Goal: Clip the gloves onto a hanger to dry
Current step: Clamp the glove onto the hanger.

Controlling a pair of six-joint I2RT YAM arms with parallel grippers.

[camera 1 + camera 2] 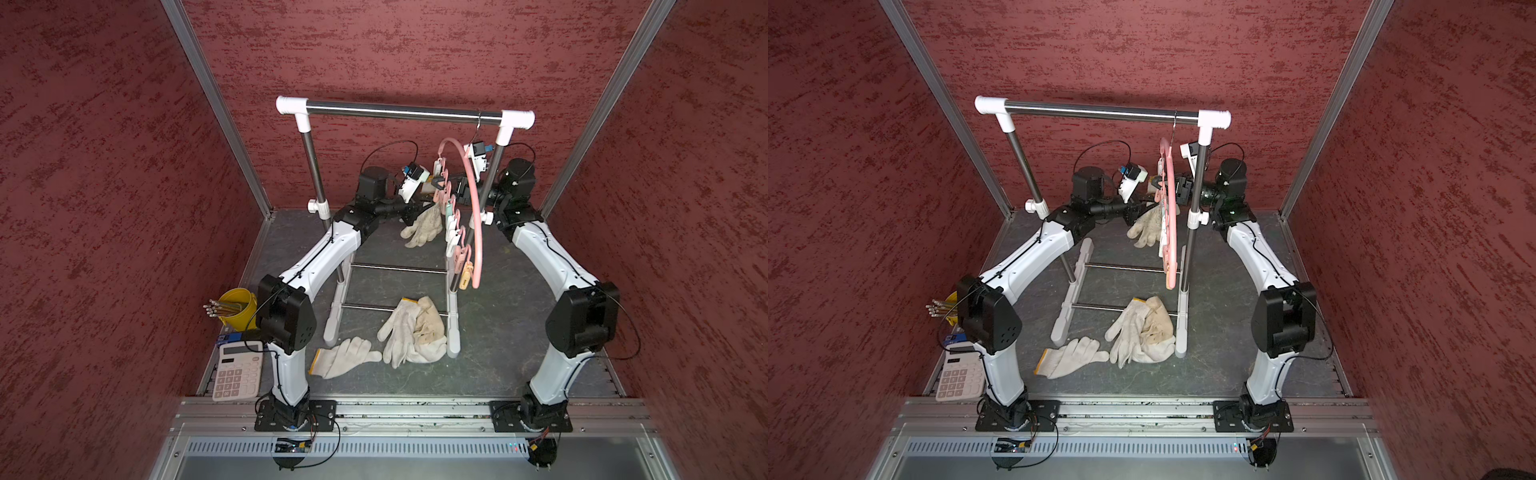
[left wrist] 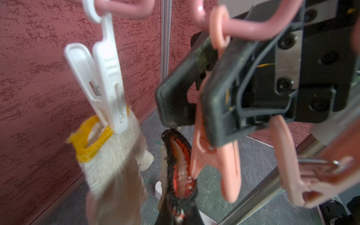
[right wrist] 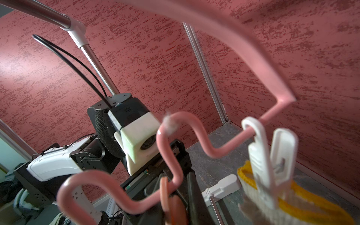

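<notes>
Showed the pink hanger hooked on the steel garment rack, one yellow-cuffed glove already in the white clip. Had the right gripper clamped on a pink clip, prongs spread; had the left gripper pinched on a second glove, its dark-trimmed cuff at one prong tip, not clearly between both. Left three more gloves on the tabletop. Risked a bite on trim alone, or nothing, if unsqueezed too soon; risked a dropped glove on loosening the pinch first; risked a miss from the hanger swinging.
</notes>
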